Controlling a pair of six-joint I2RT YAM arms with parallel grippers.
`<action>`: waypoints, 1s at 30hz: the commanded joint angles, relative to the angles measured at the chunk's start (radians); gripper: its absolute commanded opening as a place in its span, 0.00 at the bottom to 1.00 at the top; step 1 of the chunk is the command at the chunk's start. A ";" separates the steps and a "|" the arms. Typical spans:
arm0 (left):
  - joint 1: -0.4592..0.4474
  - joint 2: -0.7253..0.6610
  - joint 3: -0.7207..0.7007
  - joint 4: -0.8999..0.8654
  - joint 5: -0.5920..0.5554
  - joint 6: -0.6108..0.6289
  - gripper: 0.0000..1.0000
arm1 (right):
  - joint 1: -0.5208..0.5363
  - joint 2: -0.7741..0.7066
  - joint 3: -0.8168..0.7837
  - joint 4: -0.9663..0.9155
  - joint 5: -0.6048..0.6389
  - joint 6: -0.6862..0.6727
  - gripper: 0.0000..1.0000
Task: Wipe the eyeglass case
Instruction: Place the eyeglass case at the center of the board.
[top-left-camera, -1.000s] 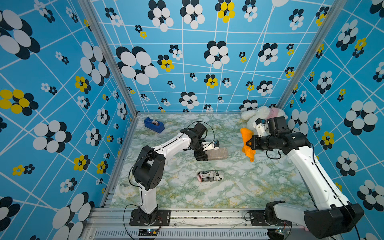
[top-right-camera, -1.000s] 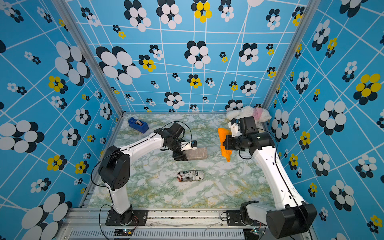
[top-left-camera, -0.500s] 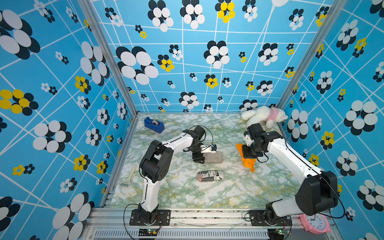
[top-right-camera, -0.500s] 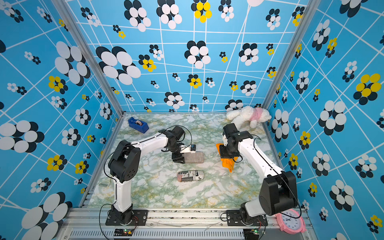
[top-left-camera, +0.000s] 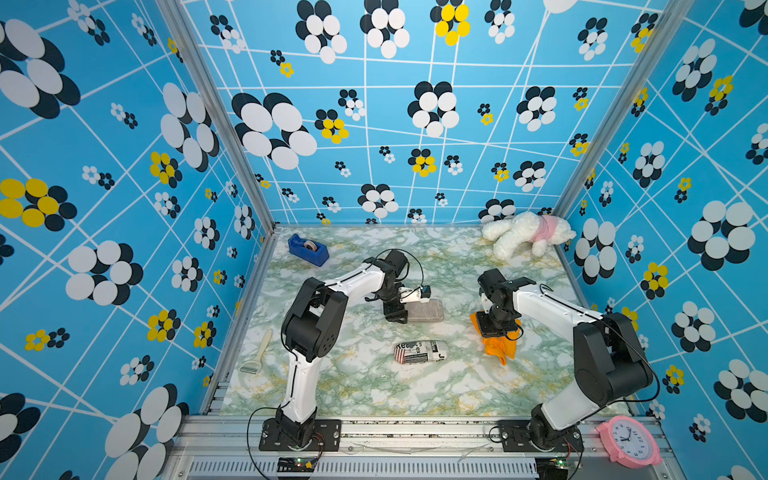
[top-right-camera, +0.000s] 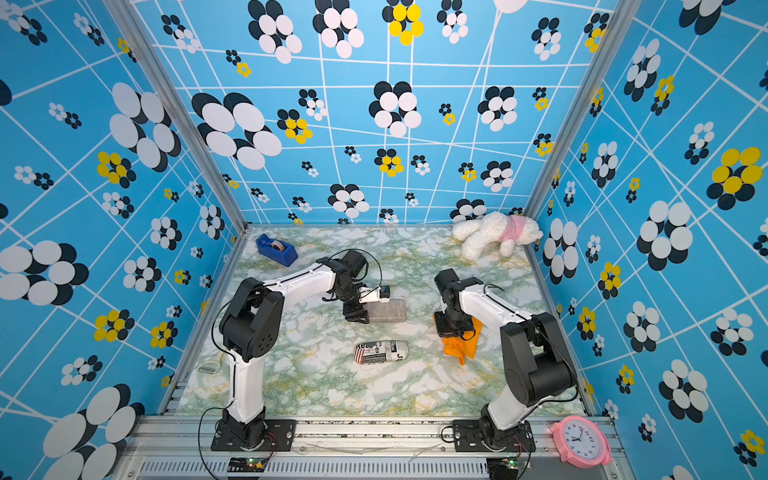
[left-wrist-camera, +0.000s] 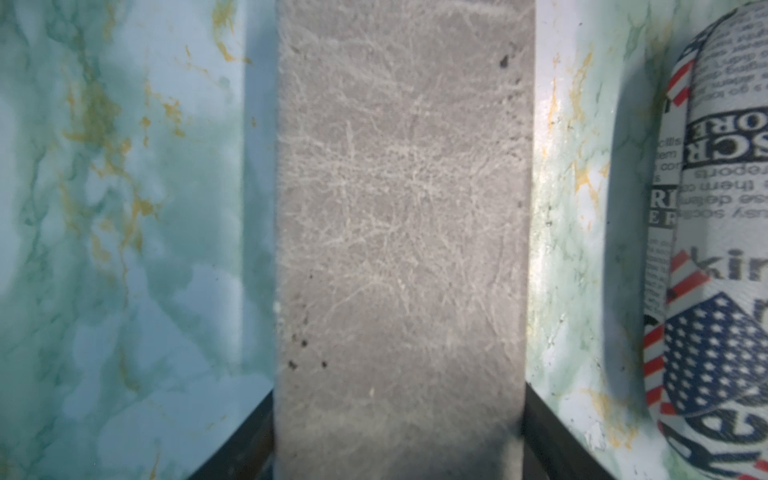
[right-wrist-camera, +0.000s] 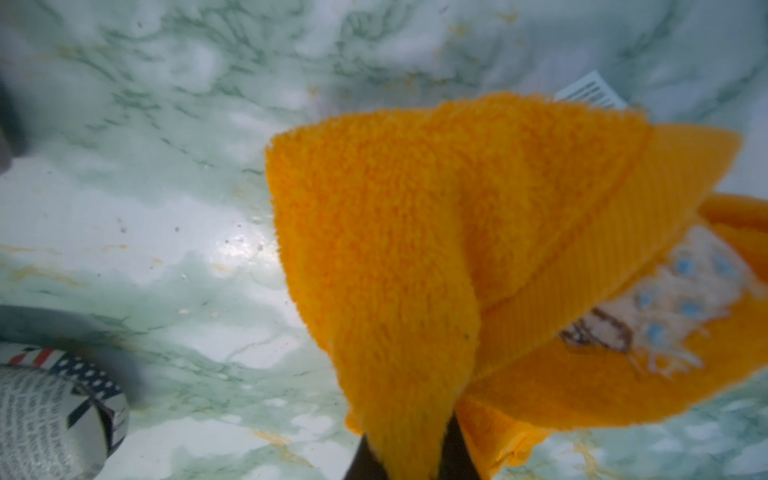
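**Operator:** Where does the job stand?

**Spotter:** You have both things in hand, but they are not together. Your left gripper is clamped across one end of the grey eyeglass case. The left wrist view shows a dark finger against each long side. The case lies flat on the table, near the middle.

**Operator:** And the cloth?

**Spotter:** Your right gripper is pinched shut on the orange cloth. In the right wrist view a fold of it rises out of the closed tips. From the case, the cloth sits at three o'clock, well apart, and its loose end trails toward you on the table.

**Operator:** So what's left?

**Spotter:** I'd judge nearly all of the wiping. The cloth isn't on the case, and specks and pale scuffs show on its top face. You need to carry the cloth toward nine o'clock onto the case and rub along it. Mind the newsprint pouch at the case's six o'clock.
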 joint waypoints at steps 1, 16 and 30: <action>0.001 0.002 -0.005 0.020 0.013 0.018 0.34 | 0.004 0.003 -0.011 0.059 -0.005 0.021 0.08; 0.000 -0.003 -0.012 0.036 -0.021 -0.004 0.88 | 0.004 -0.093 -0.033 0.103 -0.037 0.033 0.41; 0.032 -0.232 -0.090 0.005 -0.006 -0.089 0.99 | 0.004 -0.233 -0.007 0.094 -0.089 0.057 0.62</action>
